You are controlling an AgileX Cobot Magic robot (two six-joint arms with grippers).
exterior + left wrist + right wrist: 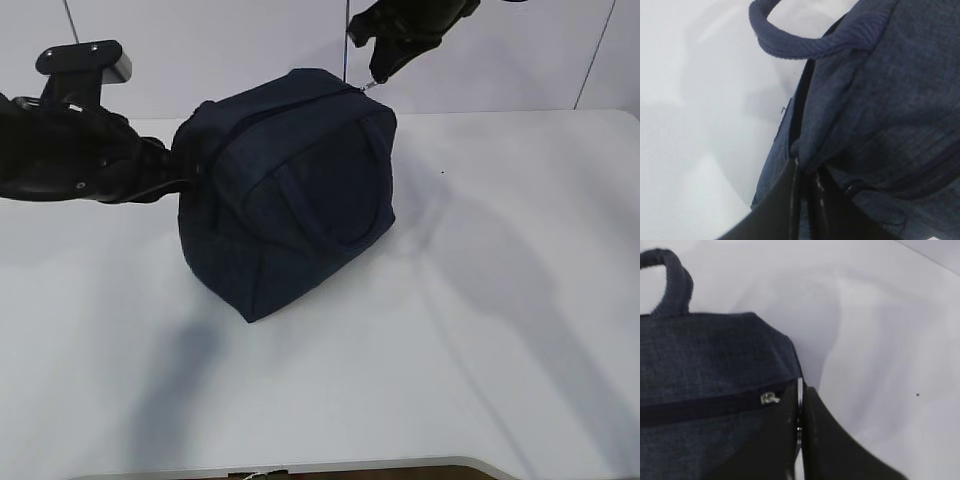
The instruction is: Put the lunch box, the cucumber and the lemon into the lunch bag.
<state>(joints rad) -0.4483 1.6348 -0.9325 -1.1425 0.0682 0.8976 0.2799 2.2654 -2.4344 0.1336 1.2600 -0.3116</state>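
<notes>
My white tabletop (pixel 480 330) nearest, lunch bag (pixel 290 200) held up above it between my two arms, left jaws (pixel 805 175) clamped on fabric at its end, right jaws (pixel 800 410) farthest, pinched shut on the silver ring pull (pixel 799 390) at its zipper (pixel 705 405)

A smooth white table (pixel 480 330) is seen filling the scene, softly lit, with grey shadows cast across it. Behind it, a white panelled wall (pixel 520 50) is crossed by thin dark seams

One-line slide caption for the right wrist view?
Right gripper shut on the silver ring pull of the zipped navy lunch bag.
</notes>
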